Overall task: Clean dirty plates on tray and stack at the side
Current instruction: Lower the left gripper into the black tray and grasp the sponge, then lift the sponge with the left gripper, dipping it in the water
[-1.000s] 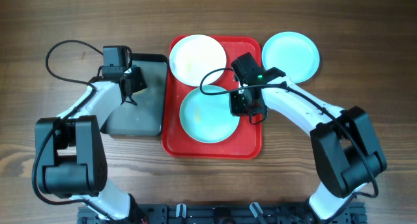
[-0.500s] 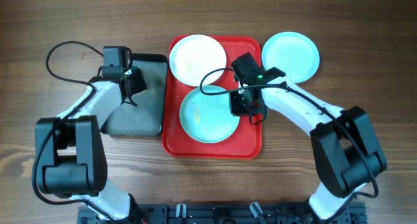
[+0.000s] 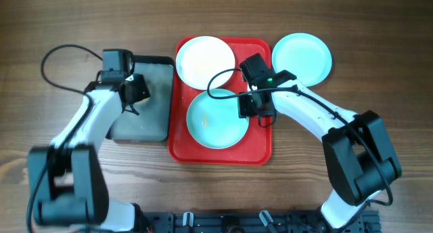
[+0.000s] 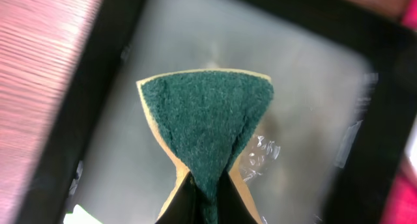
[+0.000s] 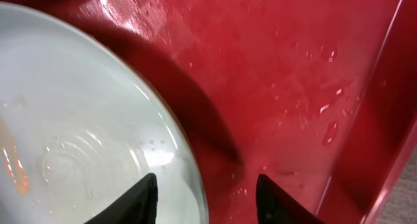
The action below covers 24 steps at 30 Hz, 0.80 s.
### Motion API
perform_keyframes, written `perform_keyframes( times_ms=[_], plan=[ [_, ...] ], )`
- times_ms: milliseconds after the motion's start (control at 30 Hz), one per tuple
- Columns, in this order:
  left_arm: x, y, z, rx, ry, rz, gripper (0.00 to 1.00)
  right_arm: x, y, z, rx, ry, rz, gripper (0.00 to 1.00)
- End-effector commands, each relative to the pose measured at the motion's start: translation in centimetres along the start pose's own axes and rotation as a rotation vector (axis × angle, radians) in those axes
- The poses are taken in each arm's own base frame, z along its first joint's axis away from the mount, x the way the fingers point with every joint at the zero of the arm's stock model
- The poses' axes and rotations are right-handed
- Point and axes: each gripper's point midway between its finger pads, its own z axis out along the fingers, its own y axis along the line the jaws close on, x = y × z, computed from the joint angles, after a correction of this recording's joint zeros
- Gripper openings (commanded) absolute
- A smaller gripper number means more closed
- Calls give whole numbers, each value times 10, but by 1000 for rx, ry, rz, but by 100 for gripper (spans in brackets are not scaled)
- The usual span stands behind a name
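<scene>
On the red tray (image 3: 257, 148) lie a white plate (image 3: 203, 60) at the far end and a pale aqua plate (image 3: 215, 121) at the near end. A second aqua plate (image 3: 302, 57) rests on the table to the tray's right. My right gripper (image 3: 256, 111) is open over the near aqua plate's right rim. In the right wrist view one finger is above the plate (image 5: 78, 133), which bears an orange smear, and the other above the wet tray floor (image 5: 280, 87). My left gripper (image 4: 203, 208) is shut on a green scouring sponge (image 4: 205, 123).
A dark grey tray (image 3: 145, 104) stands left of the red one, and the left gripper (image 3: 133, 91) holds the sponge above its wet floor (image 4: 313, 107). Bare wooden table surrounds both trays.
The right gripper's jaws have opened around the aqua plate's rim. The left gripper has squeezed tighter on the sponge, and the left arm has shifted slightly to the left.
</scene>
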Motion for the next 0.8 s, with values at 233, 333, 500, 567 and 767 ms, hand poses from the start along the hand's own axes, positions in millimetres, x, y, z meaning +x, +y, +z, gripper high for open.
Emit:
perform_keyframes(
  times_ms=[233, 333, 500, 567, 767],
  plan=[
    [-42, -22, -115, 106, -301, 102, 4, -42, -1, -46, -53, -68, -37, 79],
    [-46, -27, -135, 126, -358, 134, 4, -53, -3, -58, -51, -89, -63, 88],
    [-43, -36, -146, 168, -373, 154, 4, -70, -21, -64, -48, -135, -31, 99],
    [-42, -36, -145, 165, -370, 188, 4, -73, -27, -65, -54, -137, -13, 99],
    [-41, -35, -145, 162, -366, 196, 4, -69, -38, -64, -48, -116, 16, 99]
  ],
)
